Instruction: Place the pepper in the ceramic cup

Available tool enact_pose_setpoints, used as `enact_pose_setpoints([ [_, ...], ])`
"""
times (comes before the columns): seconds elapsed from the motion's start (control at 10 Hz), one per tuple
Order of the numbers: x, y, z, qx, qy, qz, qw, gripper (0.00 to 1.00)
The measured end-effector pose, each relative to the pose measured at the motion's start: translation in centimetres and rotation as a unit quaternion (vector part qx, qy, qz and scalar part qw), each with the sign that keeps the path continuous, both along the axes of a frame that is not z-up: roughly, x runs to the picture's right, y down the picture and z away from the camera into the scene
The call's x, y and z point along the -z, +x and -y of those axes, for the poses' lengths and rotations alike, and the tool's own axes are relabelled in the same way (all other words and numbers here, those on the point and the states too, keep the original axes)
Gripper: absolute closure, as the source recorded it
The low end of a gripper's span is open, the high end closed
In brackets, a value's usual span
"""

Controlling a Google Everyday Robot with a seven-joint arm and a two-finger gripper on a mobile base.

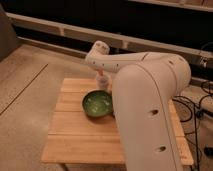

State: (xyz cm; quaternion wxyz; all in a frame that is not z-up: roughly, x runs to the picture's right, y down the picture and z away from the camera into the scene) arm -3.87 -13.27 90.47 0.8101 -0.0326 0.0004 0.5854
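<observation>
Gripper (102,75) above wooden table (80,135), concrete floor (25,85)

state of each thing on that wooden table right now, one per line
wide green bowl: upright on the wooden slatted table, nothing visible inside
small pale off-white ceramic cup: upright behind the bowl
small orange-red pepper: directly above the cup
gripper: over the cup, largely hidden by the arm
</observation>
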Motion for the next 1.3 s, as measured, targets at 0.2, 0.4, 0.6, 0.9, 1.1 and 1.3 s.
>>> enact_pose_setpoints([
  [0.2, -1.3, 0.2, -1.2, -0.003, -0.013, 0.000, 0.9999, 1.00],
  [0.4, -2.3, 0.3, -2.1, -0.005, -0.025, -0.001, 0.9997, 1.00],
  [0.6, -2.6, 0.4, -2.3, -0.009, -0.029, 0.001, 0.9995, 0.99],
  [0.9, -2.9, 0.3, -2.6, -0.014, -0.036, 0.004, 0.9992, 0.72],
  [1.1, -2.9, -0.1, -3.4, -0.017, -0.047, 0.010, 0.9987, 0.52],
  [1.3, -2.8, -0.2, -4.0, -0.018, -0.057, 0.015, 0.9981, 0.34],
])
